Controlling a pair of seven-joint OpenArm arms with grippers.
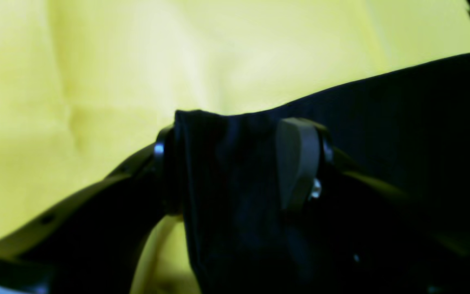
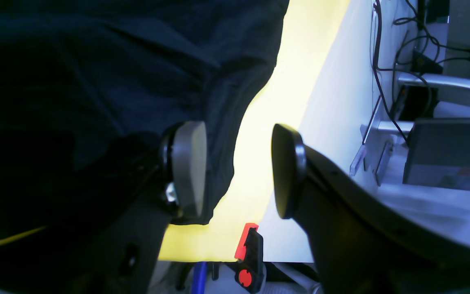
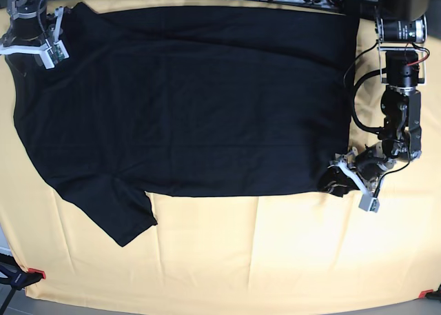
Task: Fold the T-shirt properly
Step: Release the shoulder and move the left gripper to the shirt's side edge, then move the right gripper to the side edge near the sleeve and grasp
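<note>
While the right claw (image 2: 235,169) is idling apart near the surface's far corner, the left claw (image 1: 239,163) is part open around the T-shirt's (image 3: 193,101) hem corner, seemingly for folding.

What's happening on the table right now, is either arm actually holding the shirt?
The black T-shirt lies spread mostly flat on the yellow tablecloth. The left tool is still part open around the shirt's bottom hem corner, at the base view's right. The right tool sits open at the shirt's far corner on the other side, gripping nothing. No fold shows yet.
</note>
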